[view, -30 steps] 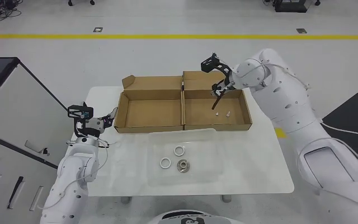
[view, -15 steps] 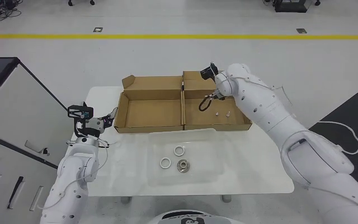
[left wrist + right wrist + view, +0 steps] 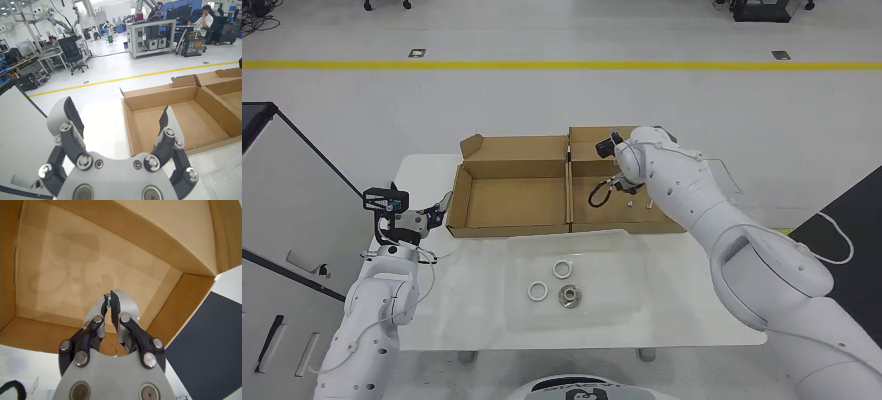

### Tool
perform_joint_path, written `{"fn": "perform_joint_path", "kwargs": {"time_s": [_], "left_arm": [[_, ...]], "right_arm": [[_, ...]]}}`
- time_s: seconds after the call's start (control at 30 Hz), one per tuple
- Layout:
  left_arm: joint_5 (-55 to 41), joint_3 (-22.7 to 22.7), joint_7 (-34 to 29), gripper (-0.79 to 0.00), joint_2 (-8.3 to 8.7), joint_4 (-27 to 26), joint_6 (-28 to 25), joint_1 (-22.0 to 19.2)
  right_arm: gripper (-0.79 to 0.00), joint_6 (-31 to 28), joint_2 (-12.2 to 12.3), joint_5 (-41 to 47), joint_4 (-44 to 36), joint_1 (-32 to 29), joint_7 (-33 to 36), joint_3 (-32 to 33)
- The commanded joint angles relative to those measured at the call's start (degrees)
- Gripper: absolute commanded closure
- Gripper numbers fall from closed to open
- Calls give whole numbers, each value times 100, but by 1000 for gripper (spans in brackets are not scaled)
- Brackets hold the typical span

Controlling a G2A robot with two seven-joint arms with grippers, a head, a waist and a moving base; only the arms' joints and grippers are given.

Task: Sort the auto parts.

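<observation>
Pincer position log, right arm. Over the last second the right pincer (image 3: 108, 303) is dropping from high above the back of the right cardboard box (image 3: 582, 215). It is also shifting slightly sideways, staying over about the middle of that box. Its pads are nipping a small threaded bolt (image 3: 108, 302) at their very tips, with the gap between them barely wider than the shank. The bolt is hanging over bare box floor. I cannot tell whether it is touching yet, though it looks clear of the cardboard.

The left pincer (image 3: 117, 113) is staying where it was a second ago, just beside the left cardboard box at the left end of the counter (image 3: 702, 300). It is spread wide and gripping nothing.

Nothing is shifting in the clear tray (image 3: 627, 236) at the front of the counter. One white ring (image 3: 563, 269), a second white ring (image 3: 539, 291) and a flanged metal part (image 3: 569, 295) are lying close together as before.

Reading: the carry is ending and the placing is starting. The bolt is already inside the box's outline, so only the release seems to be left for this part. With such a thin grip at the tips, the bolt may be rolling or bouncing once let go, so a low release looks wiser. Three parts are still waiting in the tray, and the left cardboard box is showing only bare floor. Sorting looks well short of finished.
</observation>
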Motion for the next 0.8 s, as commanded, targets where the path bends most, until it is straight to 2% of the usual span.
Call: {"fn": "perform_joint_path", "kwargs": {"time_s": [0.0, 0.3, 0.77], "left_arm": [[0, 0, 0, -785, 0, 0, 0, 0], [0, 0, 0, -785, 0, 0, 0, 0], [0, 0, 0, -785, 0, 0, 0, 0]], "right_arm": [[0, -9, -89, 8, 222, 34, -58, -31], [0, -177, -408, 166, 833, 105, -198, -51], [0, -266, -692, 154, 1467, 160, -368, -33]]}}
